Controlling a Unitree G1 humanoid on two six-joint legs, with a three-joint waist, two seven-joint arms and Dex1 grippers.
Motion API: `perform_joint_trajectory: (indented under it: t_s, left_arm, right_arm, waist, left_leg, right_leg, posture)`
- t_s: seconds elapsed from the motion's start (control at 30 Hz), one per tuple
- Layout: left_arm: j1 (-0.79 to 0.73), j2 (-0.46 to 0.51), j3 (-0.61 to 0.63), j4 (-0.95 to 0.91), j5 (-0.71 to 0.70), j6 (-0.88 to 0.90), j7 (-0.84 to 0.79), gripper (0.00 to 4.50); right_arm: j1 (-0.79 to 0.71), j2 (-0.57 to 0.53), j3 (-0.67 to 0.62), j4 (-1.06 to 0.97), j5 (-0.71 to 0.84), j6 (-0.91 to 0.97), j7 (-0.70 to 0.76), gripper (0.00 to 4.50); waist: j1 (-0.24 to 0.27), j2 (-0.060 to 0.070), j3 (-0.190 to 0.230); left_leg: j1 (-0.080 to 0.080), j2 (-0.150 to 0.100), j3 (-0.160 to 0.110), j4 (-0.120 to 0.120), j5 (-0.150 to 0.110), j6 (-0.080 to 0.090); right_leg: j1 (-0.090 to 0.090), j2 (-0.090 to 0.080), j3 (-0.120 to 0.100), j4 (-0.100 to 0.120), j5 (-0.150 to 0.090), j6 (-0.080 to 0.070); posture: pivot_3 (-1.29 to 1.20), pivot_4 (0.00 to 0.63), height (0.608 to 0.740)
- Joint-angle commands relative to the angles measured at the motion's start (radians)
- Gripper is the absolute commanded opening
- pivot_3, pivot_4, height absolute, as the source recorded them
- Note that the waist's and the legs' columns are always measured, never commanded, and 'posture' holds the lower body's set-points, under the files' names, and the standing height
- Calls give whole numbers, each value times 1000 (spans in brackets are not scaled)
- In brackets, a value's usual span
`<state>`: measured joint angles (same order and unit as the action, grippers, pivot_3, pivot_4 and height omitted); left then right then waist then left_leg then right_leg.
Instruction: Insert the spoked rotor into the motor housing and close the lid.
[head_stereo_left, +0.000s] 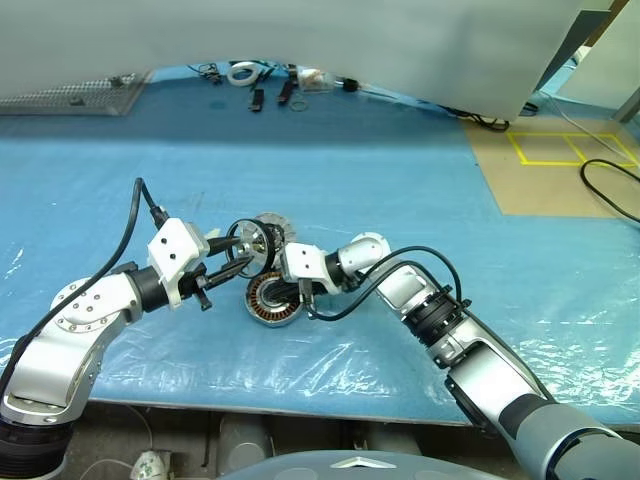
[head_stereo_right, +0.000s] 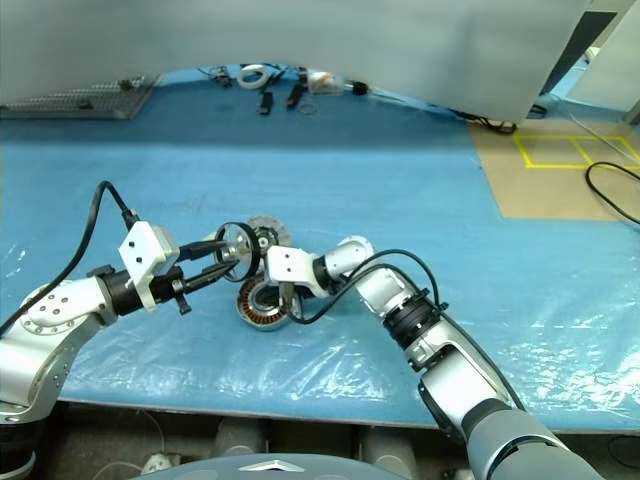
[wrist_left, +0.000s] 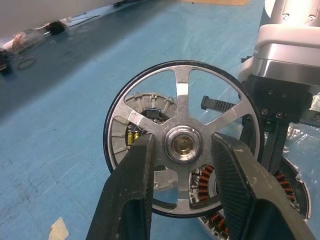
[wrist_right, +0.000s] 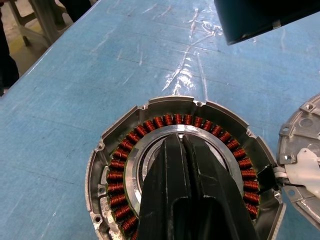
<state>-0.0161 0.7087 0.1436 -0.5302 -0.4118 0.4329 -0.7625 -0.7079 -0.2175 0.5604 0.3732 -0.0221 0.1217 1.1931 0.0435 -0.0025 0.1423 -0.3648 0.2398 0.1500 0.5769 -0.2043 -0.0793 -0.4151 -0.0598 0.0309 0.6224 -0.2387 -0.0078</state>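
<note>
The left pincer (wrist_left: 182, 165) reaches nearly level, clamped on the black-rimmed silver spoked rotor (wrist_left: 183, 137), holding it upright just above the silver drum-shaped motor housing with copper windings (wrist_right: 175, 145) on the blue surface (head_stereo_left: 400, 180). The right pincer (wrist_right: 182, 150), fingers together, angles down into the housing's centre. The flat grey lid (wrist_right: 305, 150) lies just beside the housing.

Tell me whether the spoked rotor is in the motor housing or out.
Out. The left pincer holds the spoked rotor by its hub above the table, while the motor housing shows bare copper windings and an open centre.
</note>
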Motion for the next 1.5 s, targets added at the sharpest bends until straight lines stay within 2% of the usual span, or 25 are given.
perform_joint_trajectory:
  t_s: [0.03,0.17,0.4,0.57,0.7,0.8,0.9,1.03,1.3,1.5]
  left_arm:
    - [-12,4,6,-29,-3,-17,1,1730]
    - [-15,6,6,-26,-2,-19,-2,1730]
    - [-29,7,0,-18,2,-21,-6,1730]
    - [-25,9,3,-17,4,-23,-7,1730]
    - [-28,10,3,-12,6,-25,-11,1730]
    - [-33,8,3,-11,7,-25,-13,1730]
    - [-32,8,1,-11,8,-25,-17,1730]
    - [-13,18,-5,-41,-10,-9,-40,1730]
    - [12,94,-23,-64,-39,1,-141,1730]
    - [-5,74,-86,-18,-14,-20,-158,1730]
  right_arm:
    - [43,-59,32,64,-36,85,51,0]
    - [41,-72,31,54,-22,105,83,0]
    - [60,-54,20,59,-22,115,52,0]
    - [40,-24,-79,-19,114,268,89,0]
    - [0,-12,-145,-85,204,376,100,0]
    - [-15,-16,-153,-106,210,378,97,0]
    - [-20,-18,-170,-144,230,405,92,0]
    - [-4,-75,-206,-250,269,471,95,0]
    - [90,-307,-273,-398,304,508,113,0]
    - [144,-355,-305,-445,317,546,51,0]
  waist:
    - [0,0,0]
    - [0,0,0]
    - [-3,0,0]
    - [-2,1,0]
    - [-1,1,0]
    - [-1,1,0]
    - [-1,1,1]
    - [1,0,1]
    - [13,0,2]
    - [2,0,2]
  left_leg:
    - [1,0,0,0,0,0]
    - [2,0,0,0,0,0]
    - [8,1,0,0,0,0]
    - [10,1,1,-1,0,0]
    - [4,1,0,-1,0,0]
    - [-6,1,0,-1,0,0]
    - [-8,1,0,-2,0,0]
    - [-9,1,0,-2,0,0]
    - [-8,1,0,-2,0,0]
    - [-7,1,0,-2,0,0]
  right_leg:
    - [1,0,0,0,0,0]
    - [2,0,0,0,0,0]
    - [7,-1,0,-1,-1,-1]
    - [9,0,1,-2,-1,-1]
    - [4,0,1,-4,-1,-1]
    - [-5,2,0,-2,1,2]
    - [-8,2,-1,-2,2,3]
    - [-8,2,-1,-3,2,3]
    - [-7,1,-1,-2,2,3]
    - [-7,2,0,-1,2,3]
  posture:
    - [0,150,740]
    - [0,150,740]
    - [0,150,740]
    - [0,150,740]
    - [0,150,740]
    - [0,150,740]
    - [0,150,740]
    - [0,150,740]
    - [0,150,740]
    - [0,150,740]
